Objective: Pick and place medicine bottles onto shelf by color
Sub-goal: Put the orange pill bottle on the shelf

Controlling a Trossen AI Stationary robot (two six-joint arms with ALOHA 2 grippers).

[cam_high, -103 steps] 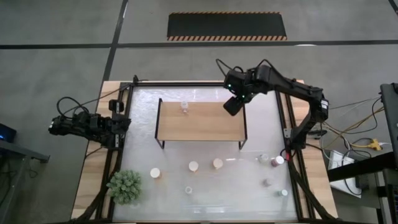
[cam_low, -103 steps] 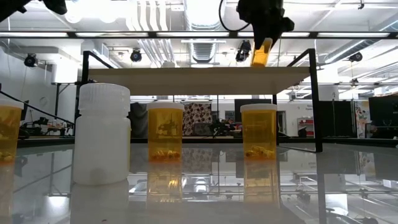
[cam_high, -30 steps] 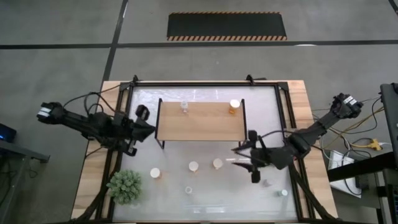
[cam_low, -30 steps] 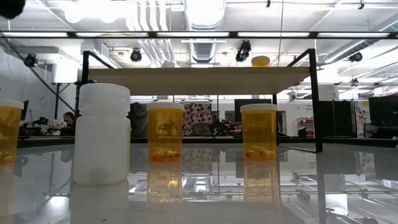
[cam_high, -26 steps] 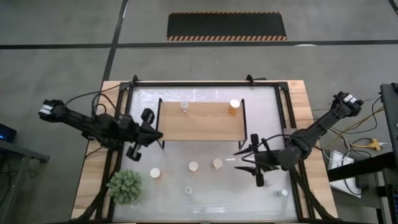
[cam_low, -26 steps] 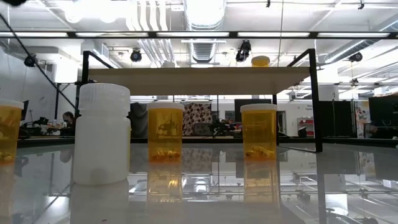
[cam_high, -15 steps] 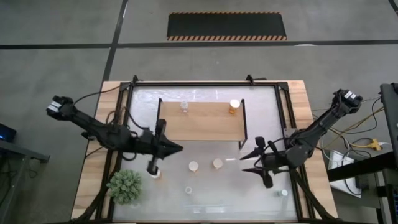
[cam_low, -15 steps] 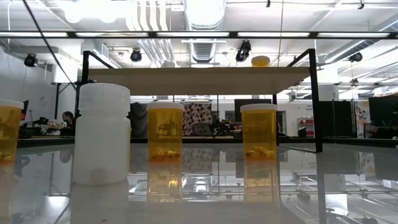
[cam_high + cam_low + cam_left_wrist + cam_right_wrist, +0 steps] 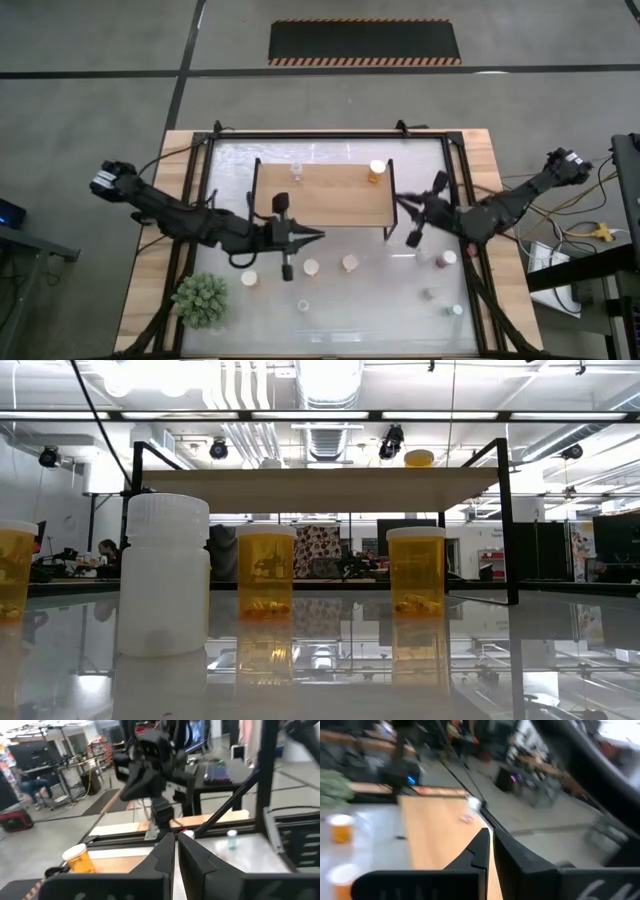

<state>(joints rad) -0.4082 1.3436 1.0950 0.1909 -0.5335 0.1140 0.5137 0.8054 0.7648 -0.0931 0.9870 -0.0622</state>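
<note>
High view: left claw [image 9: 314, 235] was shut and empty, reaching over the tabletop [image 9: 150, 250] just in front of the shelf [image 9: 322, 195], above the row of loose medicine bottles. Right claw [image 9: 402, 203] was also pinched closed on nothing, at the shelf's right end by its leg. Shelf carried an orange bottle [image 9: 376, 170] at the far right and a small clear bottle [image 9: 296, 172] near the far left. Loose ones sat in front of the shelf: three white-capped bottles [image 9: 311, 267] in a row, more toward the right edge near the dark-bodied bottle [image 9: 447, 258]. Green plant [image 9: 203, 297] was at the near-left corner.

Low view: neither claw showed. White bottle [image 9: 164, 575] stood left of two orange bottles [image 9: 266, 573] with the shelf board behind them.

Left wrist view: fingers [image 9: 161, 854] met tip to tip, nothing between. The other arm showed farther off past the shelf.

Right wrist view: fingers [image 9: 482, 848] closed, empty, aimed along the shelf board.

Judgement: next pick looks like the left arm's. It should spread its fingers before descending, centre on one cap, come straight down so neighbours aren't knocked, and match colour: orange goes beside the orange one.

Labels: no print was readable on any bottle in any view.
</note>
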